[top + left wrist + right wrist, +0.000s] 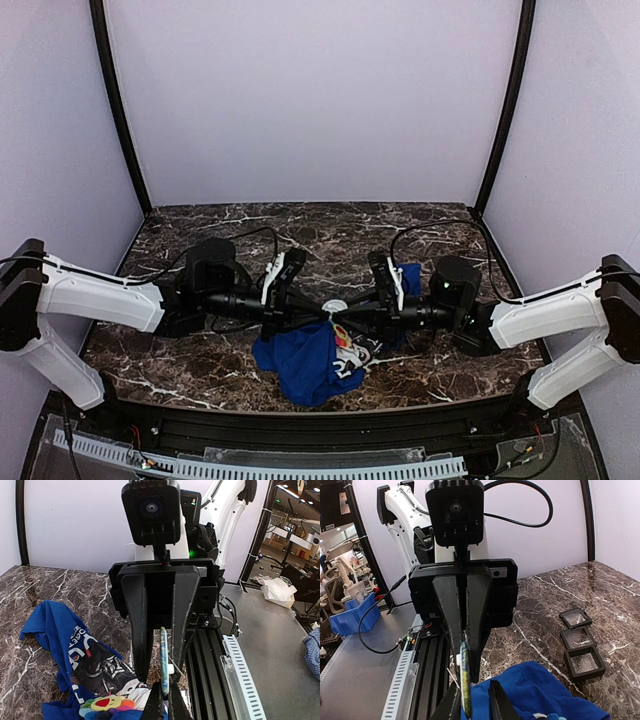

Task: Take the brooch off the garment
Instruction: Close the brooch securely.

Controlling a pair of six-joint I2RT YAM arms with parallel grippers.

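The brooch (164,660) is a thin round disc seen edge-on, green, blue and yellow, with a white clasp and a bare pin on one side. It hangs in the air between the two grippers, which meet tip to tip (335,305). My left gripper (164,702) is shut on the disc's lower edge. My right gripper (474,702) straddles the brooch (465,680); one finger is beside it and a gap remains on the other side. The blue printed garment (300,365) lies crumpled under them (50,630) (540,690). Whether cloth still touches the disc is hidden.
Three small dark square trays (578,637) sit in a row on the marble beyond the garment. A colourful flower-shaped patch (107,702) lies on the garment. The black rail (300,430) runs along the near table edge, and walls enclose the other sides.
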